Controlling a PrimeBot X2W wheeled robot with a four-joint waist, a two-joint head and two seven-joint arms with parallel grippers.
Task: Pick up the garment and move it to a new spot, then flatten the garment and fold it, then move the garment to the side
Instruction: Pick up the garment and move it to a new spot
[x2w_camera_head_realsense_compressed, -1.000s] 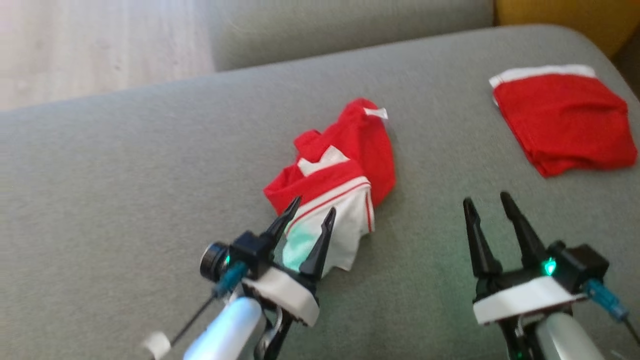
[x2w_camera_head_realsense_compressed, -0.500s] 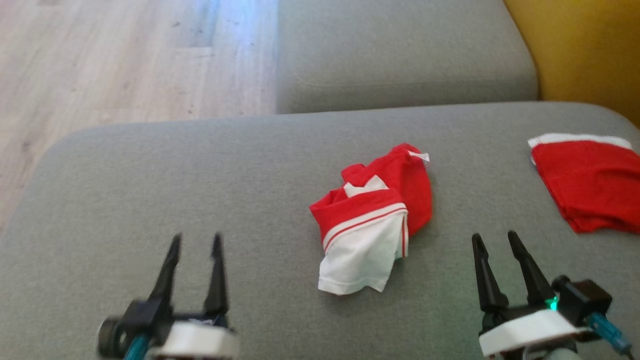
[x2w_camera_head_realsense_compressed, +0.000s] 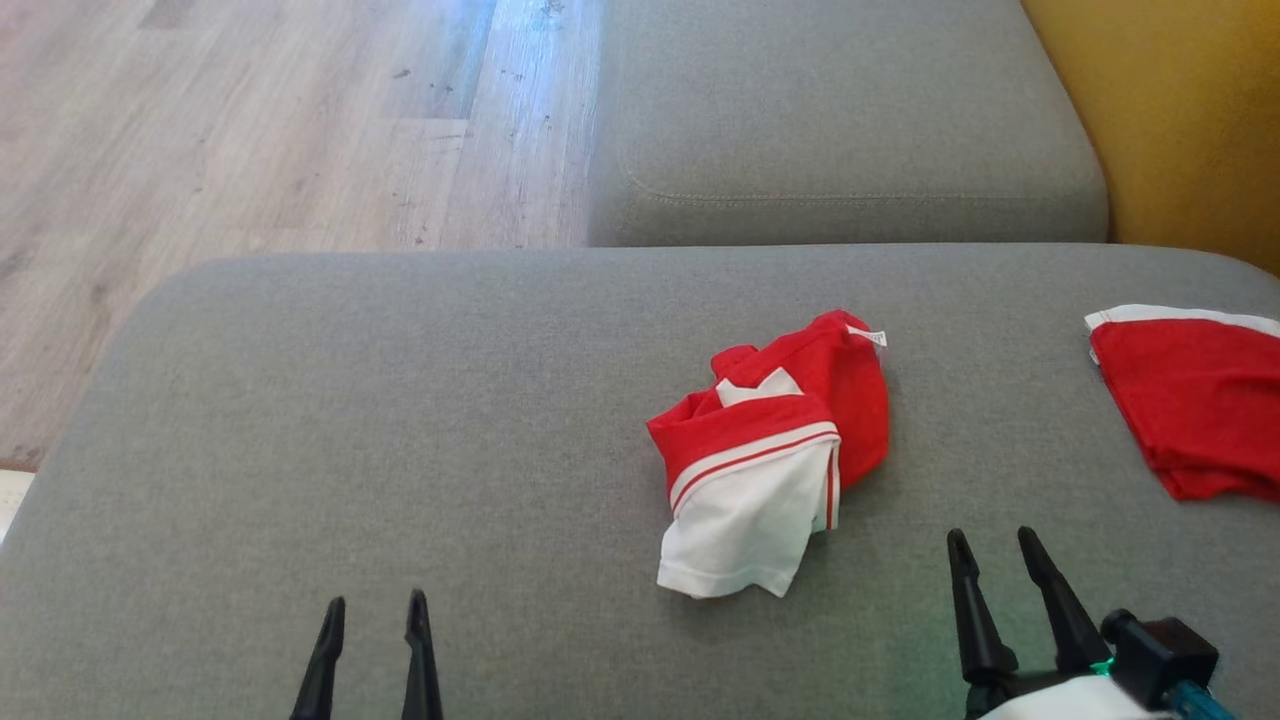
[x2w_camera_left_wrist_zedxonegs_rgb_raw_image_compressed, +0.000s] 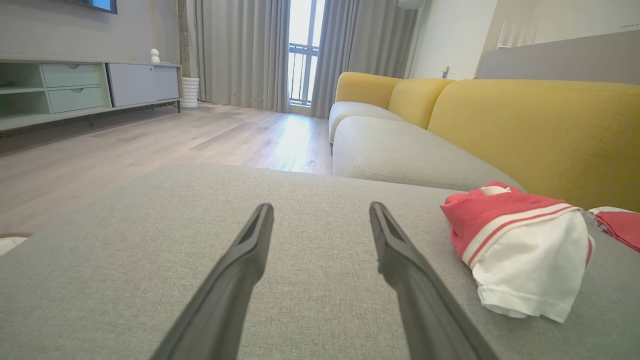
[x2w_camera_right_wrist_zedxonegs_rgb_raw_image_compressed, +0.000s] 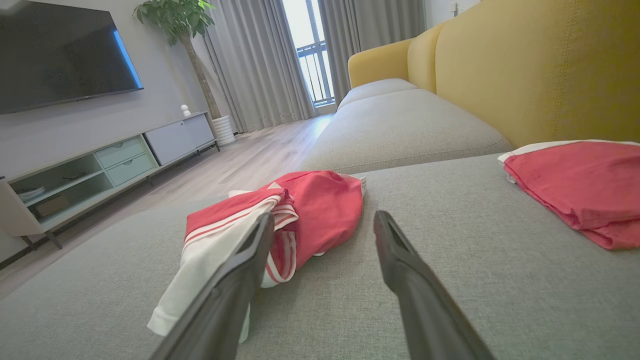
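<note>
Your left claw (x2w_camera_head_realsense_compressed: 376, 597) and right claw (x2w_camera_head_realsense_compressed: 992, 534) both stand apart, empty; the garment (x2w_camera_head_realsense_compressed: 770, 455) lies crumpled on the cushion (x2w_camera_head_realsense_compressed: 400, 420), so flattening looks next: grip opposite edges.

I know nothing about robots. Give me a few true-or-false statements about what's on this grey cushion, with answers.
1. The crumpled red-and-white garment lies on the grey cushion. True.
2. The left gripper holds that garment. False: it is open and apart from it.
3. A second red garment lies to the robot's right of the crumpled one. True.
4. The right gripper is shut. False: it is open and empty.
</note>
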